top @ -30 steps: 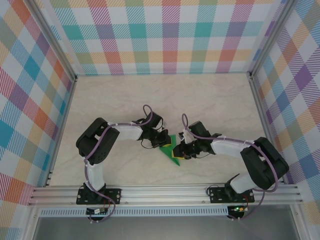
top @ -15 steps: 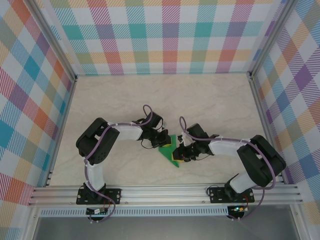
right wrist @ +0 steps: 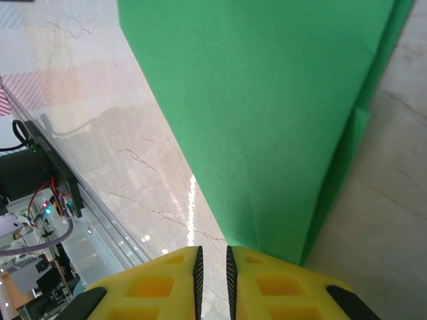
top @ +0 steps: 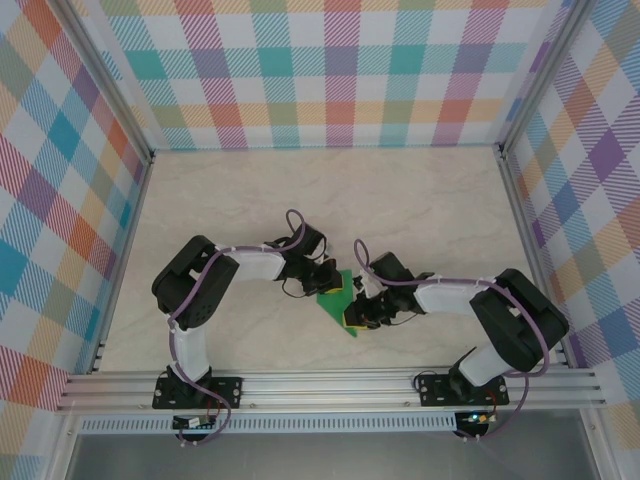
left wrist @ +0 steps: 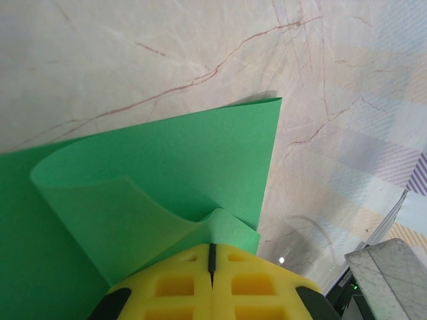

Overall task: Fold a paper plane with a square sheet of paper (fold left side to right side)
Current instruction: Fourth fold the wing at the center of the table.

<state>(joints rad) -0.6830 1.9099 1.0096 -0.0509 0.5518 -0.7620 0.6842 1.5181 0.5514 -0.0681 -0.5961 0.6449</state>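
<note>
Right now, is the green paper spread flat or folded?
Folded: the green paper is a narrow pointed shape, one flap curls up at the left gripper, and layered edges show.

Loads of bare table [top: 430, 200] toward the back and out both sides, so that's easy passing. The tight spot is dead centre: left gripper [top: 328, 287] and right gripper [top: 354, 316] sit close together over the green paper [top: 337, 303], which has a curled-up flap [left wrist: 133, 207]. Checked walls [top: 330, 70] box in three sides, with a metal rail [top: 330, 385] along the near edge.
</note>
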